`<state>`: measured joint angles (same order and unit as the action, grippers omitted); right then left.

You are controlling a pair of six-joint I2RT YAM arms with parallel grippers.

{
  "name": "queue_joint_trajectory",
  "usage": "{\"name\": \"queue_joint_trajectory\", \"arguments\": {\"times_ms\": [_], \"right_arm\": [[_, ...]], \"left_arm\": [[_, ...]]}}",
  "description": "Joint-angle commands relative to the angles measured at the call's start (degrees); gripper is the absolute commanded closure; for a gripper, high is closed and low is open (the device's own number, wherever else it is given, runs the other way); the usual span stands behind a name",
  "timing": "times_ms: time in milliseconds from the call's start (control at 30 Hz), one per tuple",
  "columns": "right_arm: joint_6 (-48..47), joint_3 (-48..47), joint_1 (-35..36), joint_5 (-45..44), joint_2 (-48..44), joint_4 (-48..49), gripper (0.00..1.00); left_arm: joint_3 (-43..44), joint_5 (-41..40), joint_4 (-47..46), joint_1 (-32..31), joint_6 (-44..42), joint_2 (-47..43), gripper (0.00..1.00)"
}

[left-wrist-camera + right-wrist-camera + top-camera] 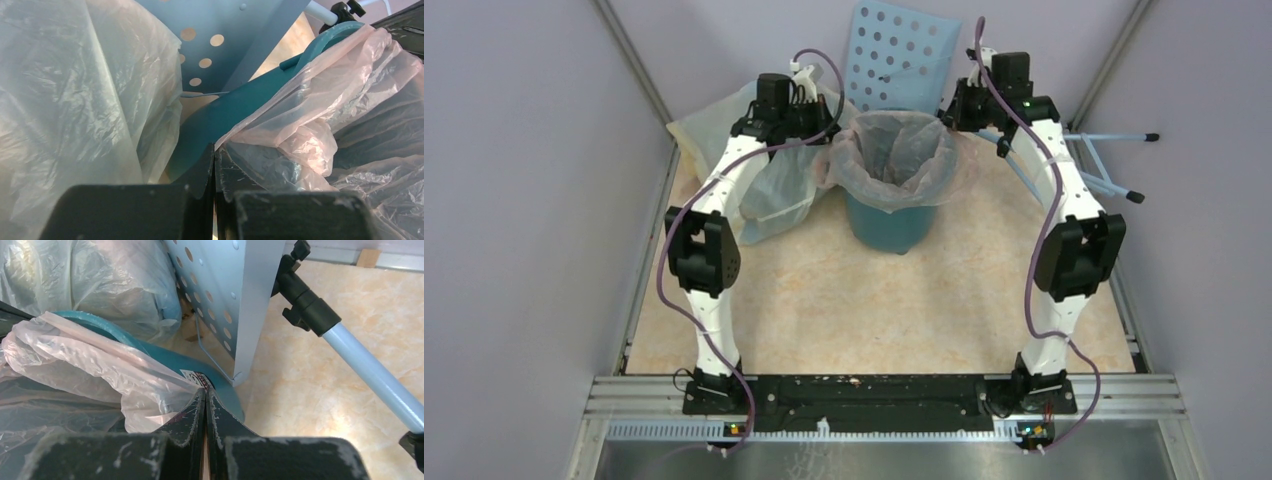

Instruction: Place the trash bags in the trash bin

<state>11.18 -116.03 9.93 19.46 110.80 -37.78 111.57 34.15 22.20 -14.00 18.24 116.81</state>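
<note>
Nearest the arm bases, noted only bare table. Further out, found bin upright mid-table, with bag already seated inside it, mouth spread open and pale-pink film folded outward over the rim at the front and sides. Found left gripper clenched at the rim's left side, jaws pressed flat together. Saw film bunched just beside the fingertips and lying against the right finger, but could not tell whether any is pinched between. Found right gripper likewise clamped tight at the rim's right side, with the folded bag edge against its left finger and the bin wall directly ahead. Again could not tell whether film is caught. Judged step in hand to be final seating of the bag over the rim, with the task close to done. Judged next move to call for parting both jaws and lifting clear without dragging the thin film back off the rim; any film snagged between the fingers would pull the overhang loose. Left of the bin, noted bulging clear sack just beside the overhang, no part of the job. Behind the bin, noted perforated blue panel leaning toward the back wall, and to the right a blue pole lying on the table.
</note>
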Motion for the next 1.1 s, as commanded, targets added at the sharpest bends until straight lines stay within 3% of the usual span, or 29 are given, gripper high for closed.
{"name": "queue_joint_trajectory", "arguments": {"times_ms": [0,433,633,933,1067], "right_arm": [[1.74,0.52,-0.88,1.18,1.61,-0.3,1.0],[6.53,12.85,-0.77,4.03,-3.29,6.81,1.0],[6.27,12.78,-1.24,-2.51,-7.3,4.56,0.99],[7.11,16.61,-3.69,-5.9,-15.43,1.0,0.64],[7.65,20.42,-3.86,-13.0,-20.34,-0.7,0.45]], "left_arm": [[2.02,4.91,0.48,0.98,2.61,2.72,1.0],[-0.54,9.52,-0.01,0.99,7.52,3.1,1.0],[-8.03,9.17,-3.66,0.65,8.57,-2.16,1.0],[-19.98,7.5,-10.47,-3.23,11.39,-10.32,1.0],[-22.66,6.46,-10.45,-3.45,10.61,-12.78,1.0]]}}
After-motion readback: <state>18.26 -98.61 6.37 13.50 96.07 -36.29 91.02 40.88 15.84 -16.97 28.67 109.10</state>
